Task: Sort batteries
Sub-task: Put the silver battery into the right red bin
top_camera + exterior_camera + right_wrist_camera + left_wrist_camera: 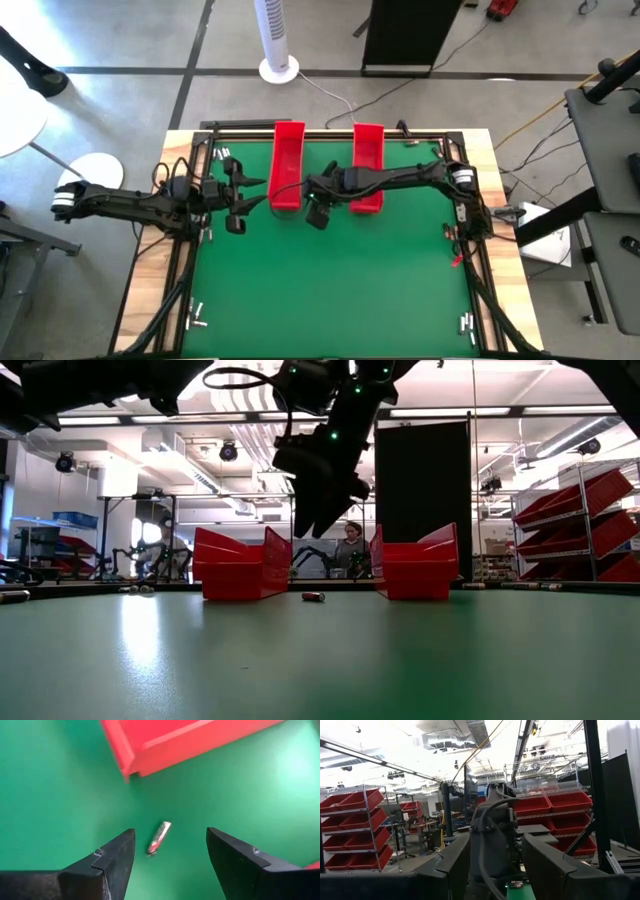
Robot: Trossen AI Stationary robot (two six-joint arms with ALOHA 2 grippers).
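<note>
Silvery battery (159, 837) lies between my right gripper's (170, 852) spread jaws; I'd descend straight, centred, clear of the red tray (190, 740), left gripper (236, 195) parked agape.

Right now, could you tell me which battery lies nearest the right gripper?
The lone battery on the green mat between the two red trays, directly below the open right gripper; the others lie at the table's edges.
</note>
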